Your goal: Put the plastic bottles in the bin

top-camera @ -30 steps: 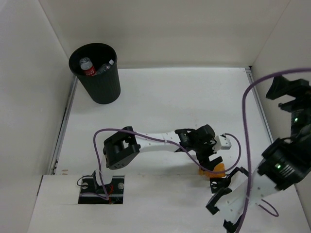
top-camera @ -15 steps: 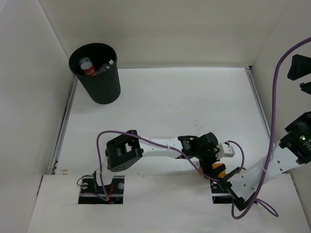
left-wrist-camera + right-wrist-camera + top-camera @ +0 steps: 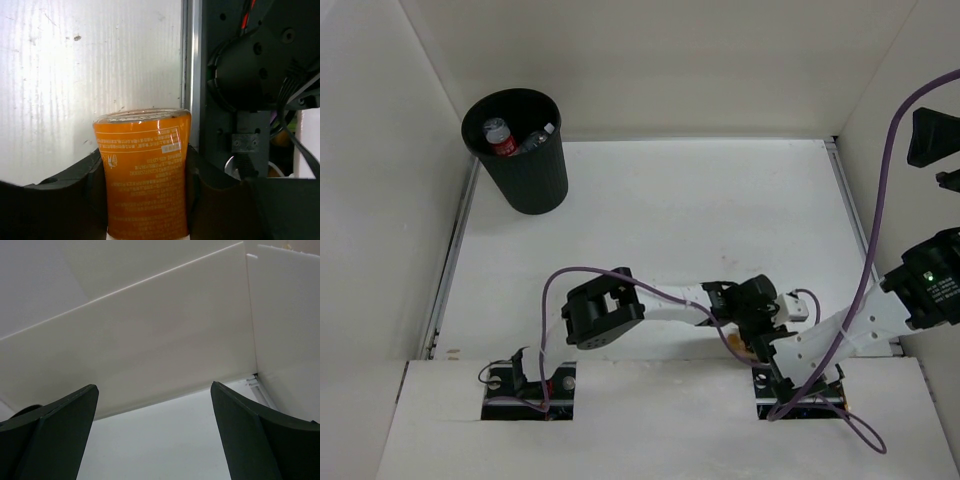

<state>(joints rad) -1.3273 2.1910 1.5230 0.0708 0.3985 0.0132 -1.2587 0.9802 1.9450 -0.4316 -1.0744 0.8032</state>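
While stretched low along the near edge of the table (image 3: 660, 220), clamps the left gripper (image 3: 143, 210) on the stubby orange bottle (image 3: 142, 165). Presses both dark fingers (image 3: 75, 200) flat against the bottle's sides, leaving no gap. Fills the middle of the left wrist view with the bottle, its printed label towards the camera and its clear flat end pointing away along the fingers. Cannot tell whether it touches the white ribbed surface behind it.

Just right of the bottle, a thin metal rail (image 3: 190, 75), then the black housing of the right arm's base (image 3: 250, 75) with red and purple wires. From above, only a sliver of orange beneath the left wrist, hard beside that base.

Further out on the right, holds the right gripper (image 3: 155, 435) raised, jaws wide apart and gripping nothing. Faces bare white walls (image 3: 125, 340) and a corner seam. Hangs a purple cable (image 3: 875, 250) in a long loop along the right arm.

At the far left corner, well apart from both grippers, the black bin (image 3: 535, 185) standing upright beside the wall. Inside it, a red-labelled bottle (image 3: 500, 138) with a clear bottle (image 3: 538, 138) just beside it, white cap towards the rim. Cannot tell what lies beneath those two.
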